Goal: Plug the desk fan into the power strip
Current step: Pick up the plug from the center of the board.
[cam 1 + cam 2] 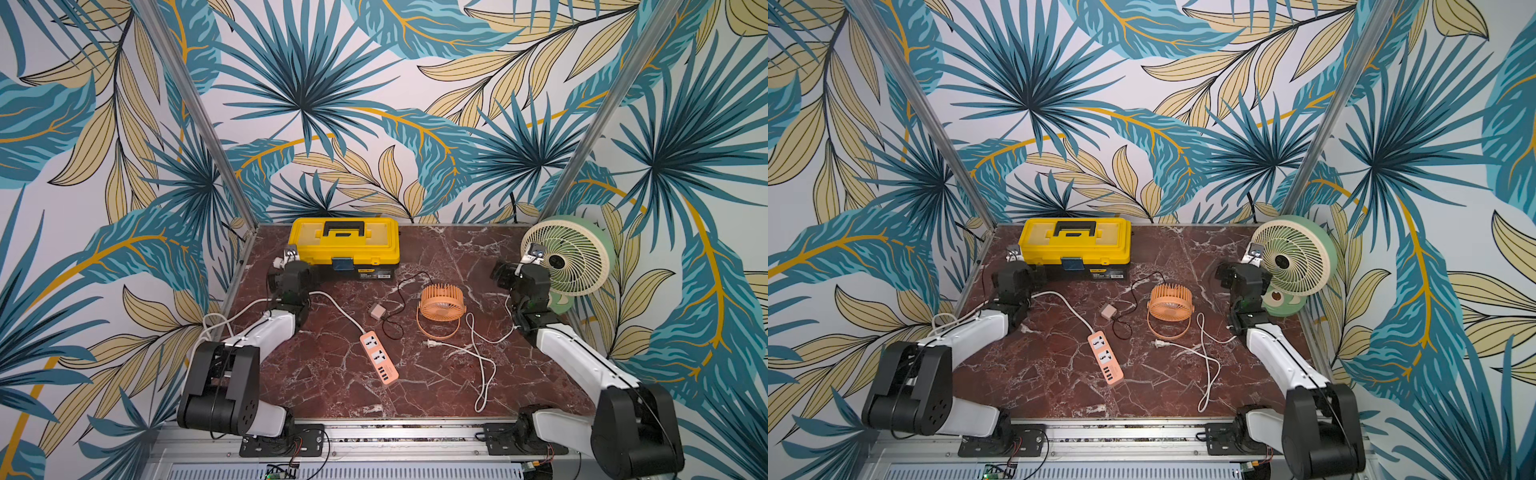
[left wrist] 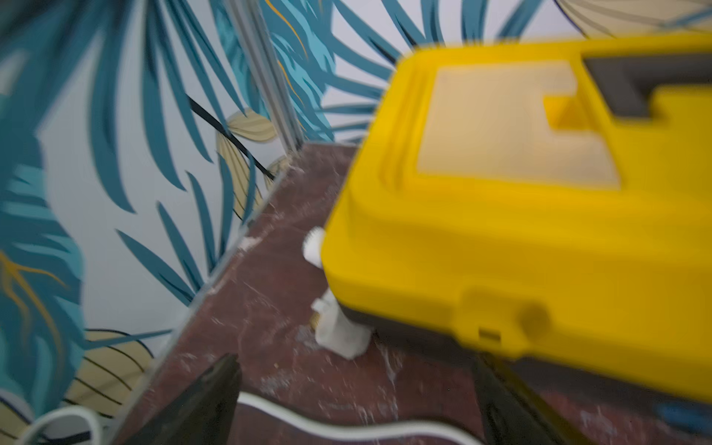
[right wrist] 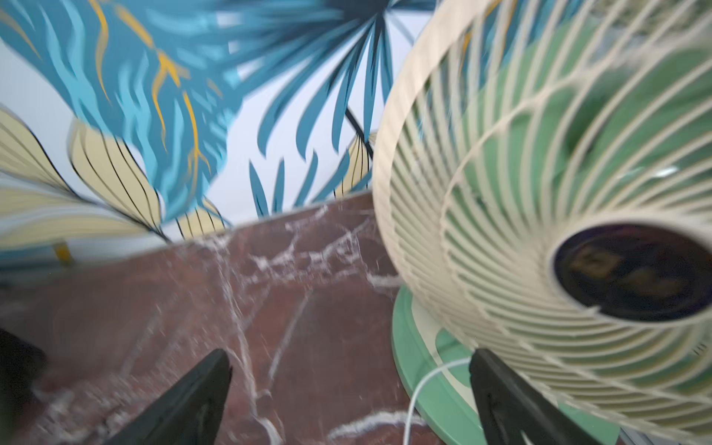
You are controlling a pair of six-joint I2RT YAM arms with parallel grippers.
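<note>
The power strip [image 1: 378,362] [image 1: 1105,358], salmon-orange with a white face, lies mid-table with both sockets free; its thick white cord [image 2: 327,424] runs back under my left arm. The desk fan [image 1: 569,253] [image 3: 539,173], green with a cream grille, stands at the back right. Its thin white cord loops over the table and ends in a two-pin plug [image 1: 428,343] [image 1: 1159,343] lying loose just right of the strip. My left gripper [image 1: 286,259] [image 2: 354,362] is open by the toolbox's left end. My right gripper [image 1: 530,257] [image 3: 350,354] is open, close in front of the fan's base.
A yellow toolbox [image 1: 345,245] [image 2: 501,212] stands at the back. A small orange fan [image 1: 441,301] lies mid-table, with a black cable to a pink adapter [image 1: 377,311]. A small white object [image 2: 339,335] sits at the toolbox's corner. Walls close in the marble table [image 1: 332,386].
</note>
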